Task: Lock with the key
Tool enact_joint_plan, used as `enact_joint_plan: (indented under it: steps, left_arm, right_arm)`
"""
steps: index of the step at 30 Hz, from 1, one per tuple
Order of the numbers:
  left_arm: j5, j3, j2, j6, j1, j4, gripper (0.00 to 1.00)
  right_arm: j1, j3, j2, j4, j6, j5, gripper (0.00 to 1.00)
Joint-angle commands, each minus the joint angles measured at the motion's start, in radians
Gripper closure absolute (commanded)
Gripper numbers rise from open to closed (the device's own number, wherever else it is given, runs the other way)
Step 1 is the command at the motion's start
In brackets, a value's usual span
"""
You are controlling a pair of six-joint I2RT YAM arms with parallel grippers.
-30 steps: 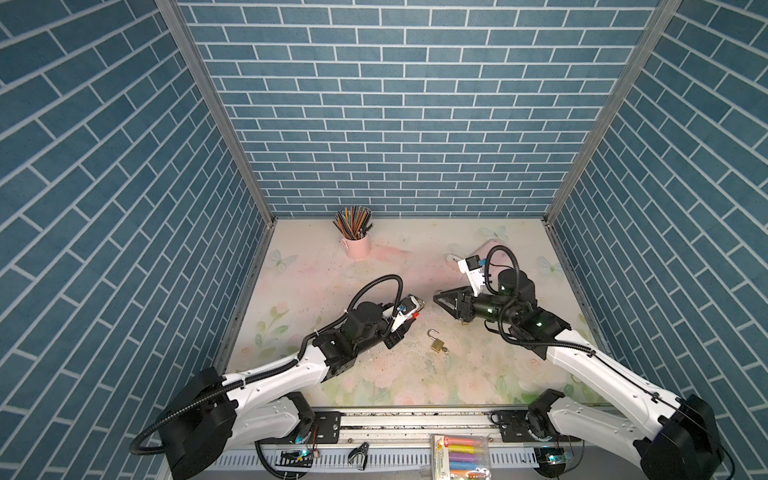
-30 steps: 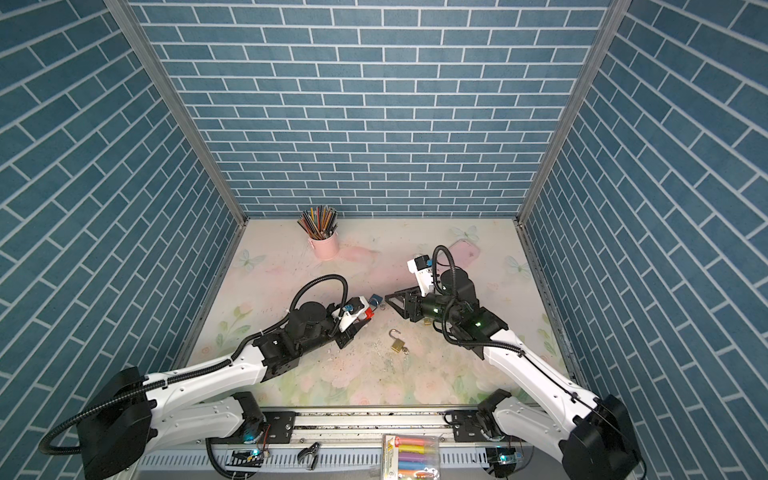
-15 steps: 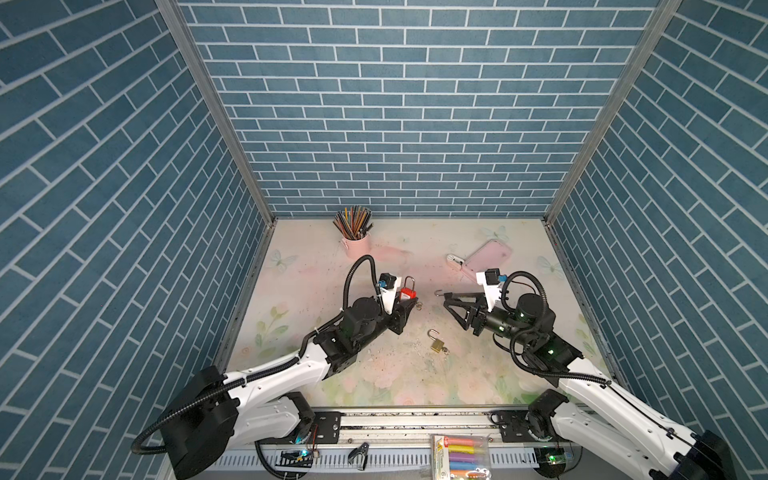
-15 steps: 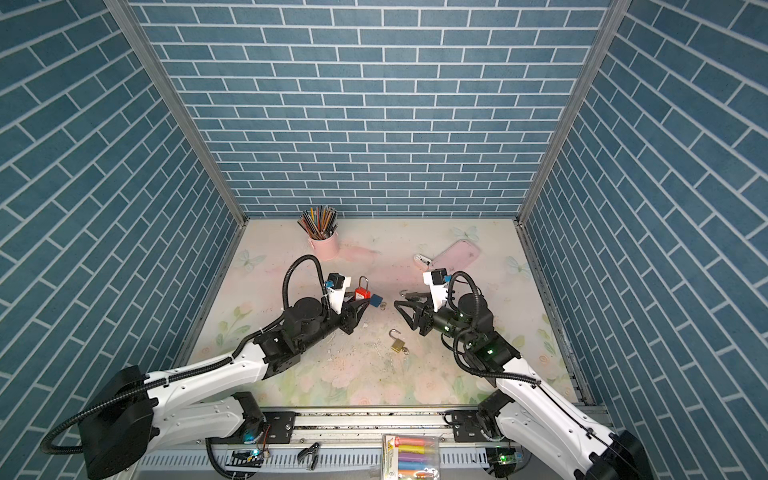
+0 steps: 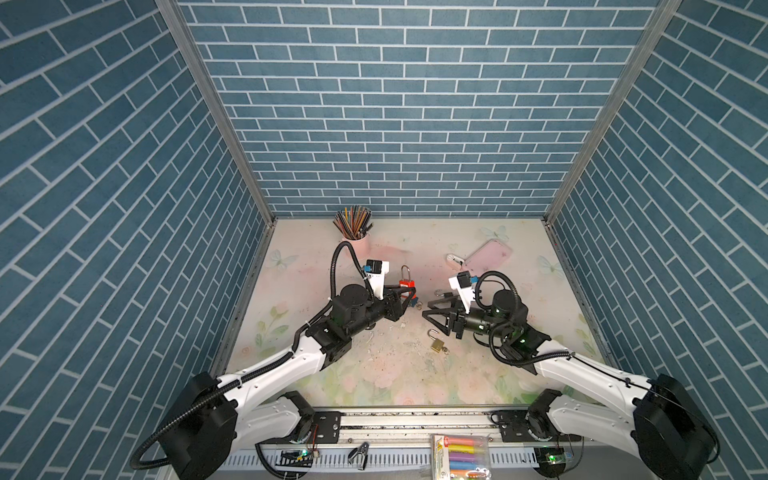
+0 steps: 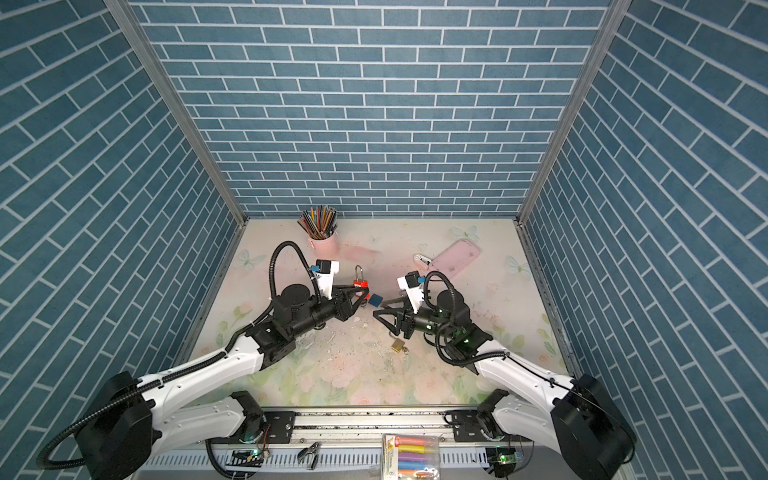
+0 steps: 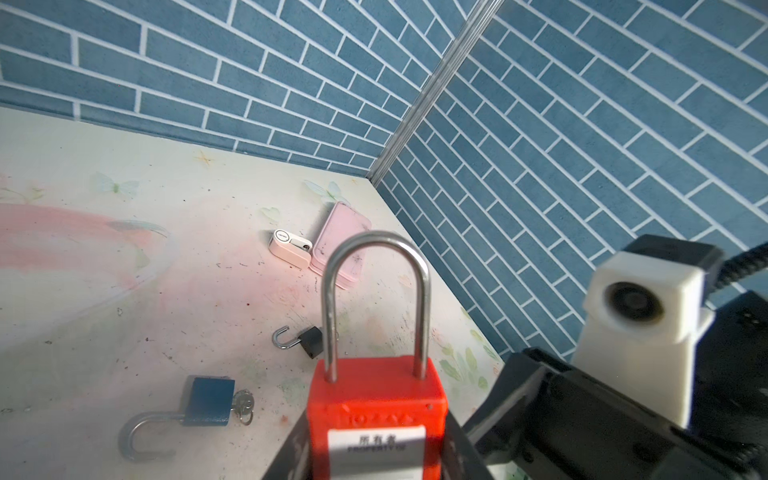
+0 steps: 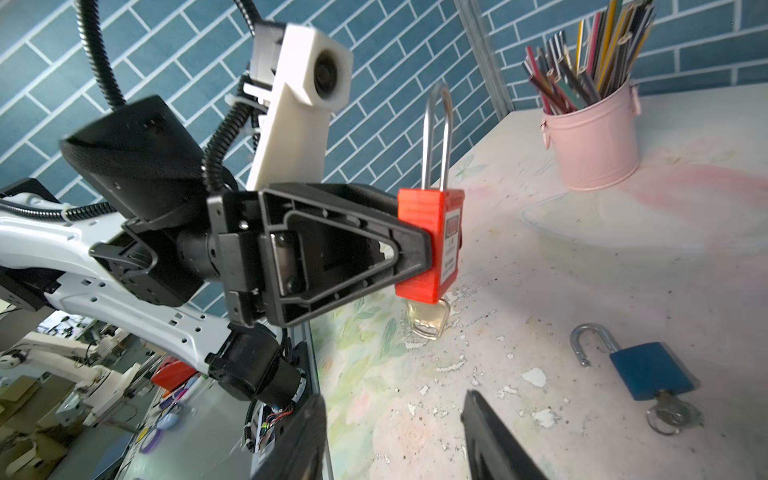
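My left gripper point(image 5: 409, 293) point(image 6: 362, 293) is shut on the red padlock point(image 5: 407, 284) point(image 6: 360, 284) point(image 7: 376, 399) point(image 8: 430, 245) and holds it upright above the table. Its black fingers point(image 8: 353, 249) clamp the body from both sides. Both legs of the steel shackle point(image 7: 376, 266) enter the body. A pale key point(image 8: 428, 322) sticks out of the padlock's underside. My right gripper point(image 5: 430, 303) point(image 6: 380, 307) point(image 8: 390, 415) stands open and empty a short way to the right of the padlock, pointing at it.
A blue padlock point(image 8: 648, 370) point(image 7: 208, 401) with open shackle and its own key lies between the grippers. On the table lie a brass padlock point(image 5: 436, 344) point(image 6: 397, 345) in front and a black padlock point(image 7: 311, 340). A pink pencil cup point(image 5: 356, 243) and pink phone point(image 5: 488, 257) sit at the back.
My left gripper has lifted the red padlock and turned it upright. My right arm has drawn its elbow back, and its gripper has opened a little wider, still facing the padlock.
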Motion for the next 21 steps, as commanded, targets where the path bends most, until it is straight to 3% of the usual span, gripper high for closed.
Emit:
enact_joint_plan:
  steps: [1,21]
  left_arm:
    - [0.039,0.041,-0.023,-0.017,0.012,0.020,1.00]
    - [0.051,0.034,-0.036,-0.023,0.021,0.032,1.00]
  right_arm:
    - [0.004,0.032,0.033,0.113,0.020,-0.025,0.46]
    - [0.005,0.145,0.288,0.287,0.083,-0.106,0.51]
